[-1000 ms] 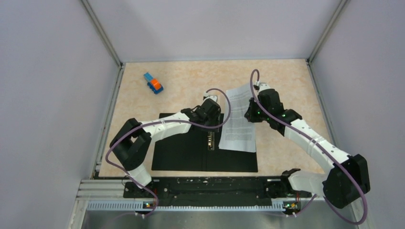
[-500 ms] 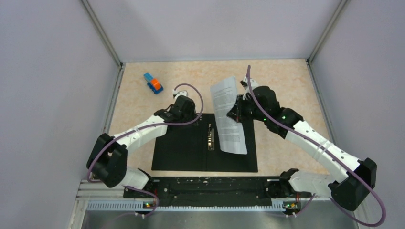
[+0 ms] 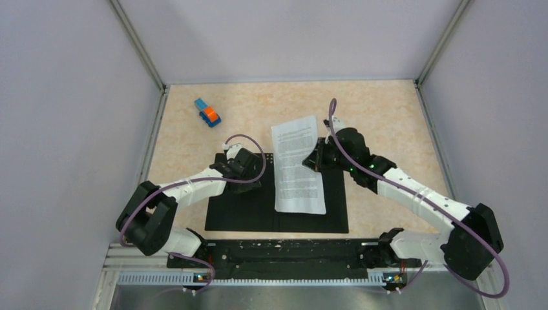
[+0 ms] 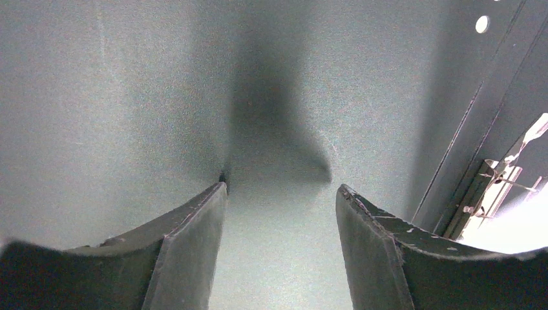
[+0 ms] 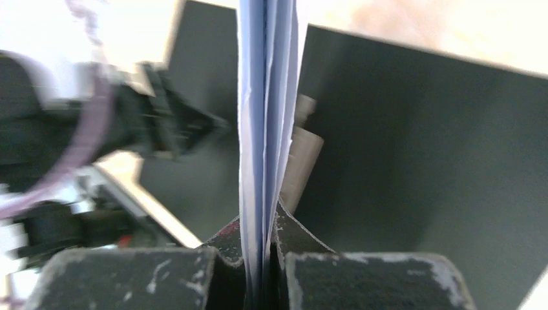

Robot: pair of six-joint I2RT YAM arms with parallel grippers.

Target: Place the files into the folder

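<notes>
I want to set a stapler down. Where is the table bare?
Bare beige tabletop at the far right corner, and between the blue-and-orange toy block and the white printed sheets. It is crowded around the open black folder.

Even overhead light, blurred wrist close-ups

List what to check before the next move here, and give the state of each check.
1. Folder open, black inside up: ok.
2. Papers clamped in the right hand: ok.
3. Papers within the folder's outline: not ok; in the top view their far end passes its far edge.
4. Papers resting on the folder: cannot tell.
5. Left hand open, empty, over the folder's left half, apart from the papers: ok.
6. Toy block apart from the folder: ok.
</notes>
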